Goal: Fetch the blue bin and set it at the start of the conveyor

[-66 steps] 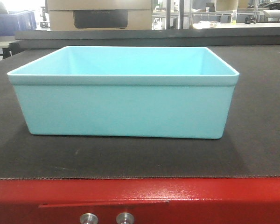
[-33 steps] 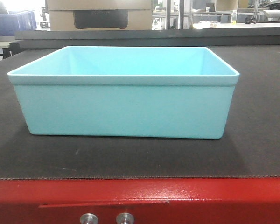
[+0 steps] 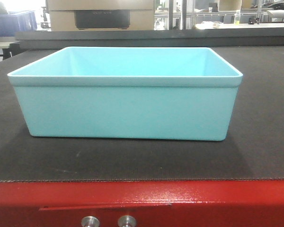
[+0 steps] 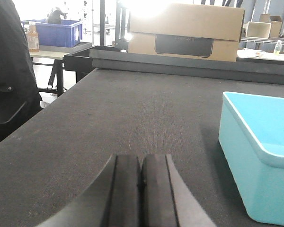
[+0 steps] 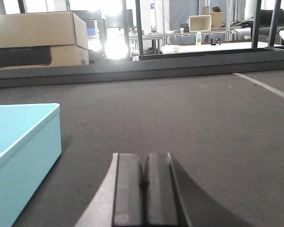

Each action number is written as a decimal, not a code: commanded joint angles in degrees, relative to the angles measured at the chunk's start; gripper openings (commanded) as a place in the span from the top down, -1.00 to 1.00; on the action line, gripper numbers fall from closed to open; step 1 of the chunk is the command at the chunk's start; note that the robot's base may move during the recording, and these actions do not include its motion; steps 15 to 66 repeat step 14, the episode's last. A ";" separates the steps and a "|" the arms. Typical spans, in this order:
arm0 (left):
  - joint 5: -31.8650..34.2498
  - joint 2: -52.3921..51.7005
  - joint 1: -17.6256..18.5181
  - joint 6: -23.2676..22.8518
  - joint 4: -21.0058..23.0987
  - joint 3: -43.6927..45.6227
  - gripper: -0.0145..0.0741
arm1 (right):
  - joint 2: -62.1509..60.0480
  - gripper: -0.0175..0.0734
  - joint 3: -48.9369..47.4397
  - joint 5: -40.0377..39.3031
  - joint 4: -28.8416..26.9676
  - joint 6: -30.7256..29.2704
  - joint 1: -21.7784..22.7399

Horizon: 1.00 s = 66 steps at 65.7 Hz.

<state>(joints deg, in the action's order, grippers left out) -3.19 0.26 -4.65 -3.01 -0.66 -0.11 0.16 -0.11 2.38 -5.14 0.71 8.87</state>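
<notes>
The blue bin [image 3: 125, 106] sits upright and empty on the conveyor start [image 3: 260, 142], resting flat on the belt a little back from the red frame [image 3: 203, 201]. Two silver bolts [image 3: 108, 221] show low on that frame. Neither of my grippers touches the bin.

My left gripper [image 4: 140, 189] hangs low over the belt to the left of the bin, well apart from its wall; the two black pads are pressed together with nothing between them. My right gripper [image 5: 145, 189] sits likewise to the right of the bin, pads closed flat against each other and holding nothing.

Surface: the belt is a dark grey, finely textured fabric, dry-looking and even across all three views. A few pale specks lie on it near the front edge in the front view. In the right wrist view a thin light strip [image 5: 265, 86] runs diagonally across the belt's far right part. A dark raised rail [image 5: 142, 68] closes off the belt's far side.

Room: beyond the rail stands a large cardboard box [image 4: 184, 30] with a dark panel on its face. To the left is a table carrying a dark blue crate [image 4: 54, 33] and a bottle [image 4: 33, 38]. Metal shelving [image 5: 199, 28] and strong backlight from the windows fill the background.
</notes>
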 commanded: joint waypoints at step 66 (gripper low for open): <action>1.20 -0.26 -0.06 0.03 0.35 0.11 0.92 | -0.16 0.97 0.11 -1.44 -0.11 -0.36 0.14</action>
